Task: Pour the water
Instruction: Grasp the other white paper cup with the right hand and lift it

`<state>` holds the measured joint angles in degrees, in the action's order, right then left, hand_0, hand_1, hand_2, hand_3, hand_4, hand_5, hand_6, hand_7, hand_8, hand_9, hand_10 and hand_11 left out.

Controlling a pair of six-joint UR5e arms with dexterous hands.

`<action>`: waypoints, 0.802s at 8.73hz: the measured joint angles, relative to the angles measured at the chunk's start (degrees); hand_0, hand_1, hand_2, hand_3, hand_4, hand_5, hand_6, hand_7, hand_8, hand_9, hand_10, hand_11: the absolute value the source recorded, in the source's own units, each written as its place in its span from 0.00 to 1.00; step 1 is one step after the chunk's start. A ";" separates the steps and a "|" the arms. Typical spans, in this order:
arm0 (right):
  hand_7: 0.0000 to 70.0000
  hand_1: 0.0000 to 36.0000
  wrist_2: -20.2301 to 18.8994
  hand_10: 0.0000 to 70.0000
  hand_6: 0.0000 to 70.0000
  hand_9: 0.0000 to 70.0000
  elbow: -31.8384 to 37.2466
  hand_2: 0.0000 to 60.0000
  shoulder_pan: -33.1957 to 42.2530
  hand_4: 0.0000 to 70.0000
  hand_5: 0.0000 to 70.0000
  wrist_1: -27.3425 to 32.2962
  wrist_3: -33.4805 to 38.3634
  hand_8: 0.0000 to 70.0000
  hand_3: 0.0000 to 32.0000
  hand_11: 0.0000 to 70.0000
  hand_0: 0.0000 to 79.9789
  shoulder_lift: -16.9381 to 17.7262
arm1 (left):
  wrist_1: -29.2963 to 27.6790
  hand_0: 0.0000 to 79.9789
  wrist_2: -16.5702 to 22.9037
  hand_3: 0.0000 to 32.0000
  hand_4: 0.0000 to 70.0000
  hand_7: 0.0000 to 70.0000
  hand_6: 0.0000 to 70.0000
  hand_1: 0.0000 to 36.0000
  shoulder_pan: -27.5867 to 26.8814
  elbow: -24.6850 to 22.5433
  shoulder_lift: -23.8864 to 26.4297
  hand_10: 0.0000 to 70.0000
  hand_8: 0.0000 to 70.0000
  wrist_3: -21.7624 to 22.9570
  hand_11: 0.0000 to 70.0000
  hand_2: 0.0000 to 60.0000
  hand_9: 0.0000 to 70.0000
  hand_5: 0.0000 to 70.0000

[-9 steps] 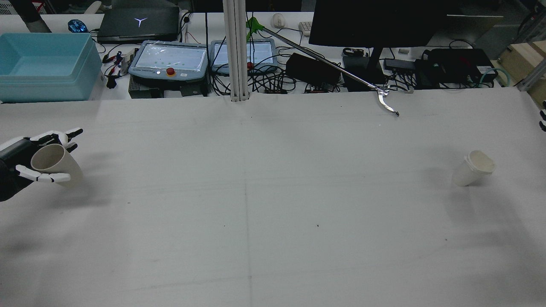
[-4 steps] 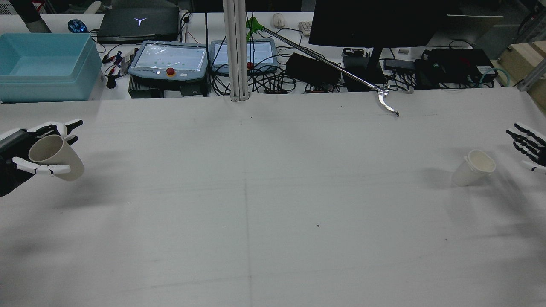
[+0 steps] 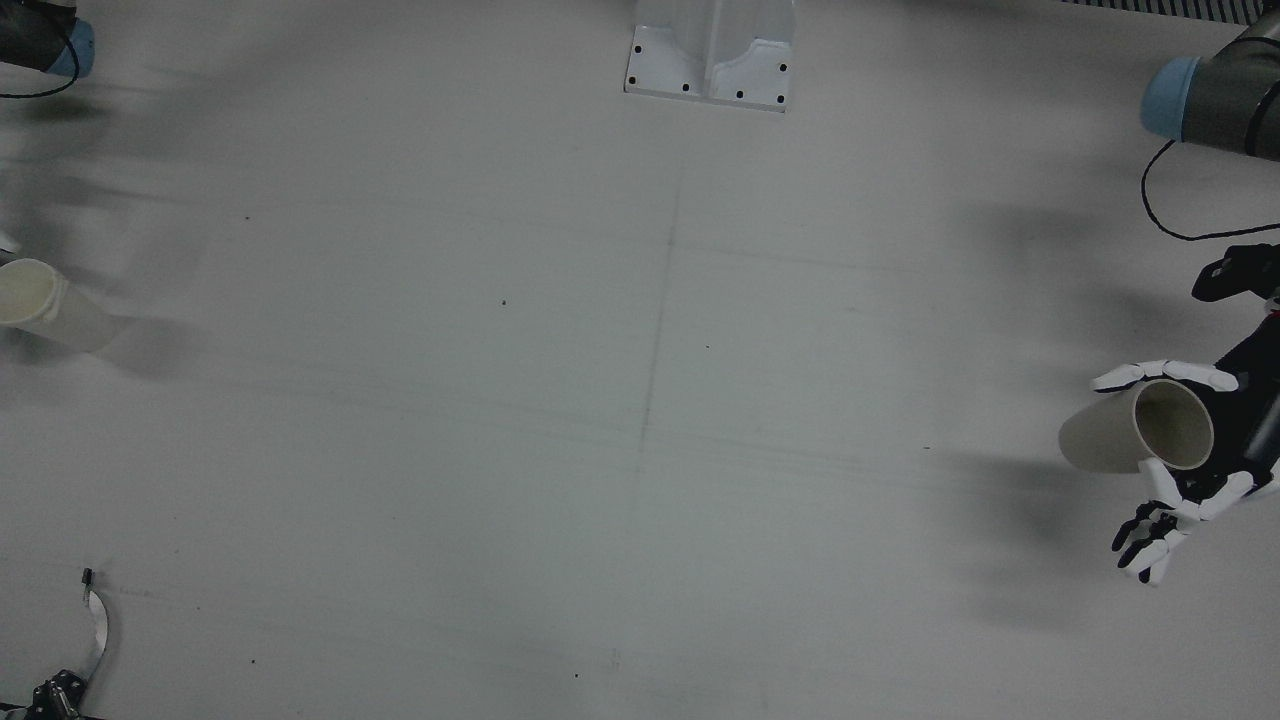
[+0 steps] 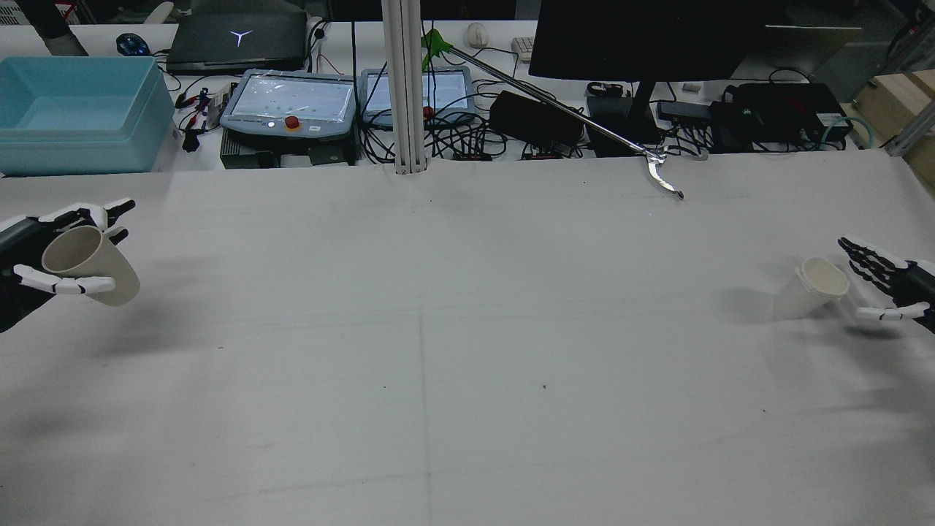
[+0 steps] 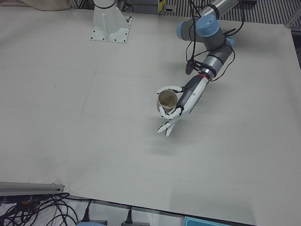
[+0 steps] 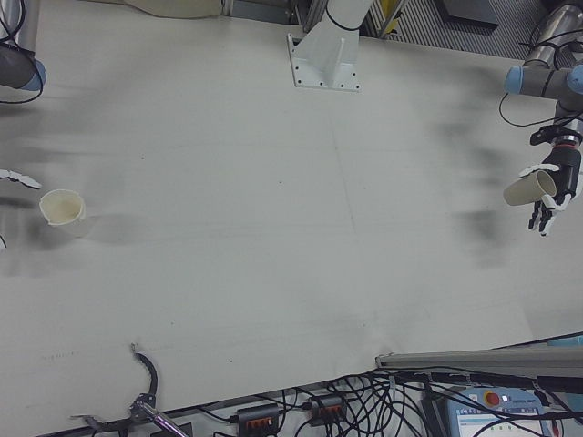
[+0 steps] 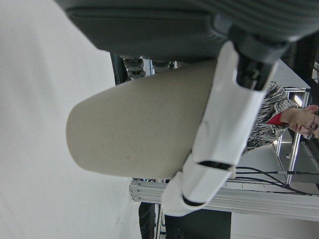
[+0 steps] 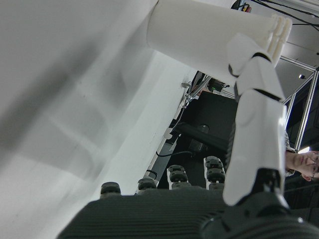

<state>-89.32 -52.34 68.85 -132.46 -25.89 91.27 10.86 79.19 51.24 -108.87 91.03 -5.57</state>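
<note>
My left hand [image 4: 25,256] is shut on a beige paper cup [image 4: 91,267] and holds it tilted above the table at the rear view's left edge. The hand [image 5: 184,101] and cup [image 5: 167,100] also show in the left-front view, and the cup [image 7: 139,129] fills the left hand view. A white paper cup [image 4: 811,288] stands on the table at the right. My right hand [image 4: 887,288] is open, fingers spread, just right of it. In the right hand view the white cup [image 8: 209,35] lies close beyond one finger [image 8: 251,124].
A metal grabber stick [image 4: 661,175] reaches onto the table's far edge. Behind that edge are a blue bin [image 4: 73,117], teach pendants, cables and a monitor. A white post [image 4: 405,88] stands at the middle of the far edge.
My right hand came in from the right edge and moved up beside the white cup. My left hand lifted the beige cup slightly and drew it a little to the left.
</note>
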 measured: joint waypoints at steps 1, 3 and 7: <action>0.17 0.80 0.04 0.00 0.17 0.02 -1.82 0.40 -0.84 0.00 0.11 -0.48 -1.22 0.02 0.00 0.00 0.71 0.02 | -0.06 1.00 0.00 0.00 0.35 0.13 0.14 1.00 0.04 -0.02 -0.07 0.05 0.02 0.02 0.14 1.00 0.01 1.00; 0.23 0.83 0.42 0.00 0.20 0.05 -5.76 0.48 -3.28 0.02 0.12 -2.56 -3.07 0.03 0.00 0.00 0.71 0.05 | -0.33 1.00 -0.06 0.00 0.34 0.13 0.14 1.00 0.08 -0.02 -0.31 0.05 0.02 0.06 0.14 1.00 0.01 1.00; 1.00 1.00 1.41 0.03 0.73 1.00 -13.62 1.00 -7.26 0.19 0.31 -10.75 -6.01 0.72 0.00 0.08 1.00 -0.03 | -0.74 1.00 -0.12 0.00 0.33 0.13 0.14 1.00 0.44 -0.42 -0.61 0.05 0.02 0.20 0.14 1.00 0.01 1.00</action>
<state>-87.92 -65.95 61.59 -143.21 -31.91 91.24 10.13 79.07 51.67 -109.29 90.42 -5.37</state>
